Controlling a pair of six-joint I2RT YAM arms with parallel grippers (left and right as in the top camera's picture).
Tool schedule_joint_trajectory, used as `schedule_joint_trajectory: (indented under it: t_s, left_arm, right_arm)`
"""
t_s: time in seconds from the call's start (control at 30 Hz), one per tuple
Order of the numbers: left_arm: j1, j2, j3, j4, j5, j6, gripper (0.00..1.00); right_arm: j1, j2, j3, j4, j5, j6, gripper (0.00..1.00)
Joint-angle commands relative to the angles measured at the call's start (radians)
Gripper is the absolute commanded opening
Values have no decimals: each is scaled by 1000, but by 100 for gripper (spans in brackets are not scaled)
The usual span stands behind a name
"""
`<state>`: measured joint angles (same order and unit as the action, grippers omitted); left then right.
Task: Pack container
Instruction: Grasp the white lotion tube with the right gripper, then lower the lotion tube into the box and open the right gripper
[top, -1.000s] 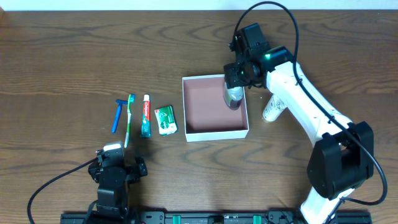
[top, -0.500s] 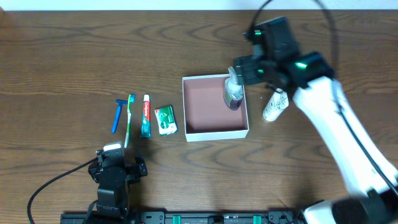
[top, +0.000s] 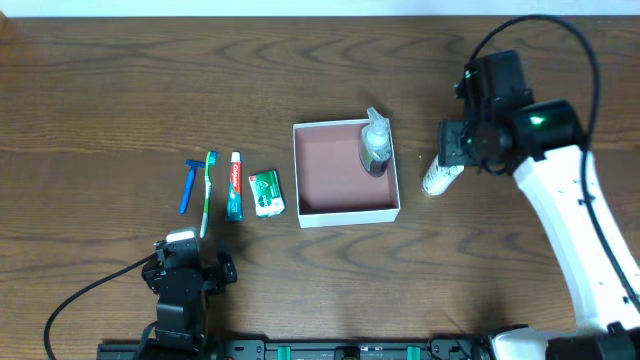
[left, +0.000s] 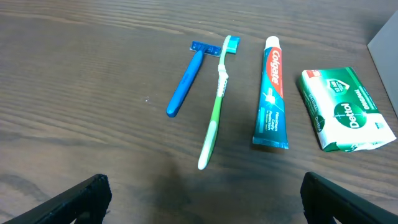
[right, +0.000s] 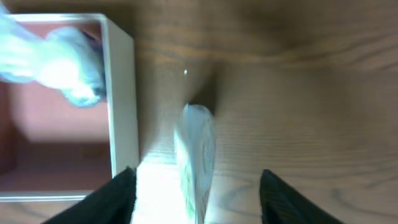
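Note:
The container, a white-walled square box with a pinkish-brown inside, sits mid-table and holds a clear pump bottle at its right side; the box wall and bottle also show in the right wrist view. A white tube lies on the table right of the box, seen as a pale tube between the fingers. My right gripper is open above the tube, not touching it. My left gripper is open and empty near the front edge, below the toiletries.
Left of the box lie a blue razor, a green toothbrush, a toothpaste tube and a green-and-white soap packet, side by side.
My right gripper has let go of the pump bottle, left it in the box, and moved right to above the white tube. The left arm has not moved.

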<state>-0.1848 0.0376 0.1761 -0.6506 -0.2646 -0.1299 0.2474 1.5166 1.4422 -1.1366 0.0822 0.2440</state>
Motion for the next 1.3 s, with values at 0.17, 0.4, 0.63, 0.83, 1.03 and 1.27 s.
schedule_joint_trajectory:
  t_s: [0.17, 0.4, 0.63, 0.83, 1.03, 1.27]
  left_arm:
    - [6, -2, -12, -3, -6, 6, 98]
    - [6, -2, -12, -3, -6, 6, 98]
    - [6, -2, -12, -3, -6, 6, 98]
    - [6, -2, -12, -3, -6, 6, 98]
    - [6, -2, -12, -3, -6, 6, 98]
    - [6, -2, -12, -3, -6, 6, 98]
  right_arm:
    - [-7, 3, -87, 97, -3, 66, 21]
    - [14, -100, -21, 104, -4, 62, 1]
    - [129, -259, 58, 97, -4, 62, 2]
    - [241, -291, 63, 41, -40, 112, 2]
    - [266, -229, 63, -8, -139, 122, 1]
    - [270, -88, 61, 17, -77, 122, 1]
